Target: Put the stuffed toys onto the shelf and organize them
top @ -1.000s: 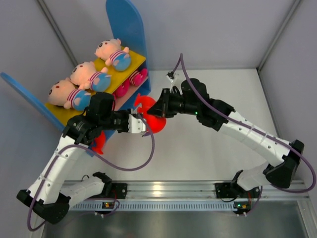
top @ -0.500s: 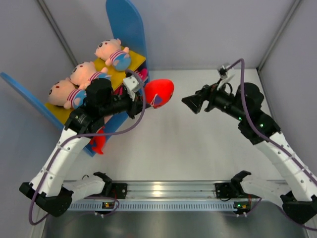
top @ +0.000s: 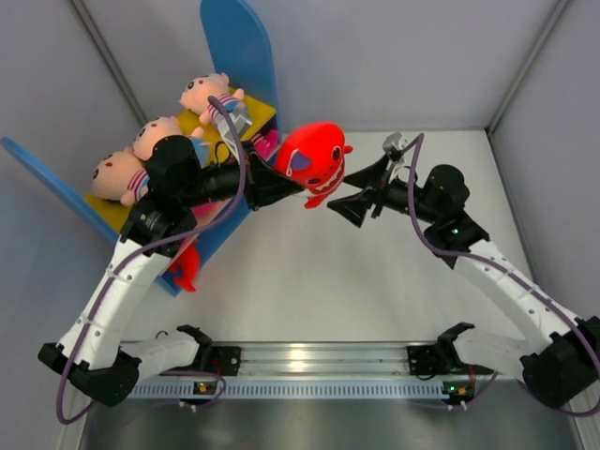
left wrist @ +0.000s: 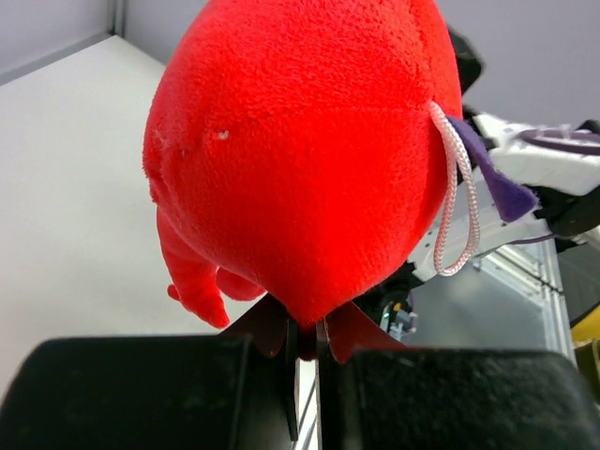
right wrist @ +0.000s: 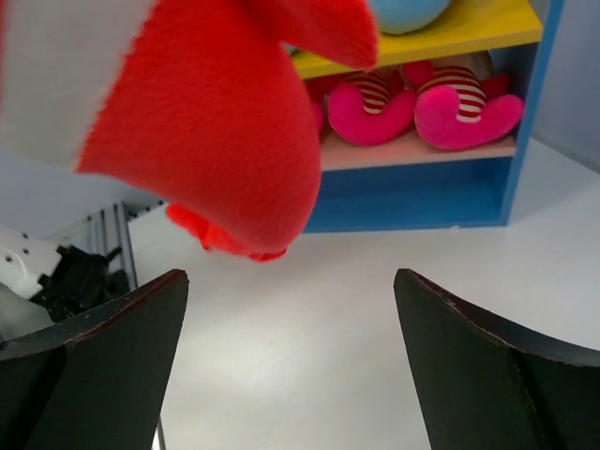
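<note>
Red plush (top: 314, 157) juts lengthwise from left fingers (top: 277, 187) toward right fingers (right wrist: 103, 347)

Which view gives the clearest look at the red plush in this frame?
Top external: the whole red plush shows, face included, pinched at its edge by the left pincer. Left wrist shows only one plain red side up close; right wrist catches just a cropped red-and-white part.
</note>
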`<action>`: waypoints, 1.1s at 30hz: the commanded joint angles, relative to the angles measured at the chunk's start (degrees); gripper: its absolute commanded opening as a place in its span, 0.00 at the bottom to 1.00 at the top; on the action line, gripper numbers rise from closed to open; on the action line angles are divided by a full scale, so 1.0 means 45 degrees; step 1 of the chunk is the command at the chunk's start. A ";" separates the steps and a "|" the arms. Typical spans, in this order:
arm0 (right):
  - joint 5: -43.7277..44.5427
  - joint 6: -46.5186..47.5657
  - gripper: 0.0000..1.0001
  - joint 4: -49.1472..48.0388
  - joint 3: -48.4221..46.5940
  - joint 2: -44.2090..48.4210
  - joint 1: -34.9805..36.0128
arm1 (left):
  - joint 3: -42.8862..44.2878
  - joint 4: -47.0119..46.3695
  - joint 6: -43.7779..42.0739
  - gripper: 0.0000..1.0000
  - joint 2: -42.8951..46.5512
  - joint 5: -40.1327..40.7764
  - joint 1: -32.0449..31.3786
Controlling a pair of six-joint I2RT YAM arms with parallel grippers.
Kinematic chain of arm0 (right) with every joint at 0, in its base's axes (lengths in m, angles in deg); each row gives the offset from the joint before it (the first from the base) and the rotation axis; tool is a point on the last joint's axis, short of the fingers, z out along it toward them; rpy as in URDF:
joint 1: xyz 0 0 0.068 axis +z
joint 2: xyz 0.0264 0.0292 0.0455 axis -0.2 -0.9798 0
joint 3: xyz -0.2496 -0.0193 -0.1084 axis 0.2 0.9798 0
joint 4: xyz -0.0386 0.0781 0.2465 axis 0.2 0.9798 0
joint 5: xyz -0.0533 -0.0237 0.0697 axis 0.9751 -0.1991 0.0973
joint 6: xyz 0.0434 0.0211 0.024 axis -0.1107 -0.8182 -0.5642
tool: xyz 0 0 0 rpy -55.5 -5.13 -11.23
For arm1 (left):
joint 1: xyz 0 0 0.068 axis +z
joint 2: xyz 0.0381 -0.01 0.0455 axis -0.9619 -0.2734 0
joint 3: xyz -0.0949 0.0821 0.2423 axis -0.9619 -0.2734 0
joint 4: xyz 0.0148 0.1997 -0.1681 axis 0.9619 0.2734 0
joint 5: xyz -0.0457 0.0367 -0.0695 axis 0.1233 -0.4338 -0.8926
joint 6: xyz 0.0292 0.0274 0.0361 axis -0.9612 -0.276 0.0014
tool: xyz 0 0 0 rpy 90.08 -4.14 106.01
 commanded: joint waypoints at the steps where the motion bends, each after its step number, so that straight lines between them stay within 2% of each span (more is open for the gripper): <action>1: -0.1162 -0.2902 0.90 -0.4605 -0.0110 -0.1101 -0.0106 | 0.0148 -0.1993 0.1438 0.00 0.0176 -0.0954 0.0178; 7: -0.0907 -0.4741 0.81 -0.7809 0.0242 -0.2018 0.0206 | -0.0279 -0.2384 0.1947 0.00 0.0254 -0.0994 0.0256; 13: -0.1123 -0.5153 0.57 -0.8360 0.0125 -0.2119 0.0597 | -0.0495 -0.2521 0.2162 0.00 0.0371 -0.0722 0.0315; 16: -0.0850 -0.5095 0.22 -0.7932 0.0144 -0.1962 0.0734 | -0.0631 -0.2521 0.2105 0.00 0.0449 -0.0604 0.0354; 17: -0.0656 -0.5114 0.03 -0.7737 0.0163 -0.1904 0.0734 | -0.0709 -0.2521 0.2008 0.00 0.0546 -0.0487 0.0354; 18: -0.0499 -0.5056 0.00 -0.7483 0.0202 -0.1729 0.0734 | -0.0904 -0.2386 0.1871 0.00 0.0586 -0.0350 0.0373; 20: 0.0006 -0.4628 0.00 -0.5886 0.0203 -0.1572 0.0715 | -0.1119 -0.1647 0.0800 0.34 0.0917 0.0643 0.0412; 21: 0.0223 -0.4336 0.00 -0.4951 0.0106 -0.1397 0.0715 | -0.1256 -0.0656 0.0196 0.46 0.1073 0.1014 0.0432; 22: 0.0495 -0.3734 0.00 -0.4033 0.0027 -0.1357 0.0715 | -0.1624 -0.0028 -0.1434 0.64 0.1480 0.1501 0.0432; 23: 0.1117 -0.3379 0.00 -0.1936 -0.0051 -0.1318 0.0715 | -0.1880 0.0520 -0.2320 0.71 0.1716 0.2396 0.0452; 24: 0.1510 -0.2835 0.00 -0.0967 -0.0167 -0.1337 0.0715 | -0.2385 0.1531 -0.4031 0.77 0.2241 0.2985 0.0452; 25: 0.1823 -0.2674 0.00 -0.0126 -0.0149 -0.1395 0.0715 | -0.2661 0.1947 -0.4879 0.83 0.2517 0.3435 0.0452; 26: 0.2252 -0.2557 0.00 0.1216 -0.0033 -0.1550 0.0715 | -0.2915 0.2338 -0.5719 0.84 0.2829 0.4387 0.0432; 29: 0.2665 -0.2399 0.00 0.2884 0.0221 -0.2096 0.0695 | -0.3989 0.3414 -0.7619 0.89 0.4157 0.6224 0.0452; 33: 0.2705 -0.2770 0.00 0.3281 0.0203 -0.3268 0.0773 | -0.5296 0.4469 -0.8694 0.89 0.6010 0.6819 0.0452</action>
